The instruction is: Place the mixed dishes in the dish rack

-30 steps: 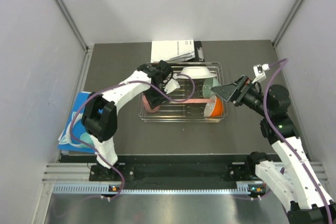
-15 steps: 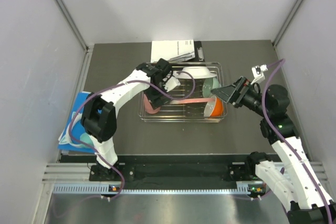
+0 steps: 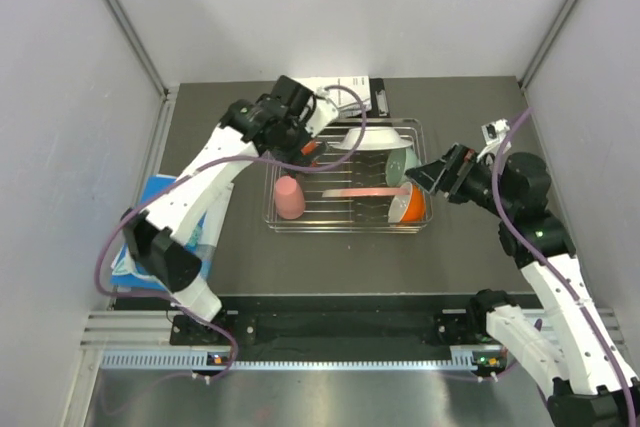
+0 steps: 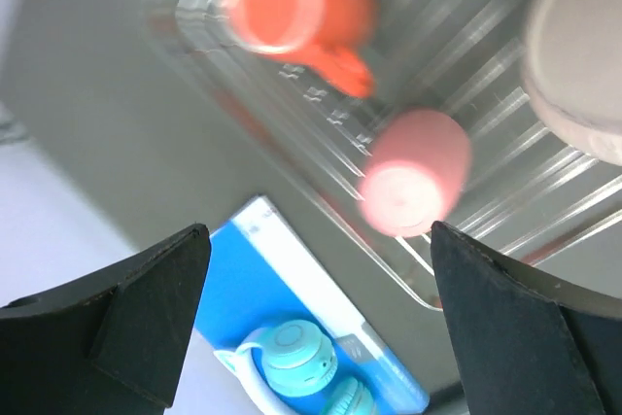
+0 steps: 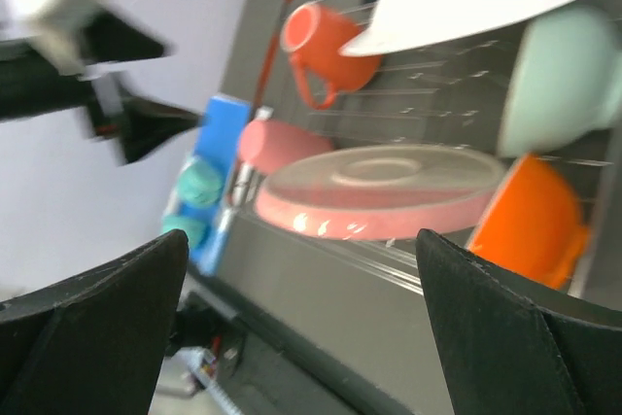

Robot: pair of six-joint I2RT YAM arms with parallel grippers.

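The silver wire dish rack sits mid-table. In it are a white plate, a mint-green bowl, a pale pink plate, an orange bowl and a small pink cup at its left end. In the wrist views an orange mug also stands in the rack, near the pink cup. My left gripper hangs open and empty above the rack's back left. My right gripper is open and empty just right of the rack.
A white printed paper on a black board lies behind the rack. A blue sheet with teal rounded pieces lies at the table's left edge. Grey walls close in on both sides.
My left gripper opened, let go of the pink cup at the rack's left end, and rose back toward the far left. The right arm barely moved.
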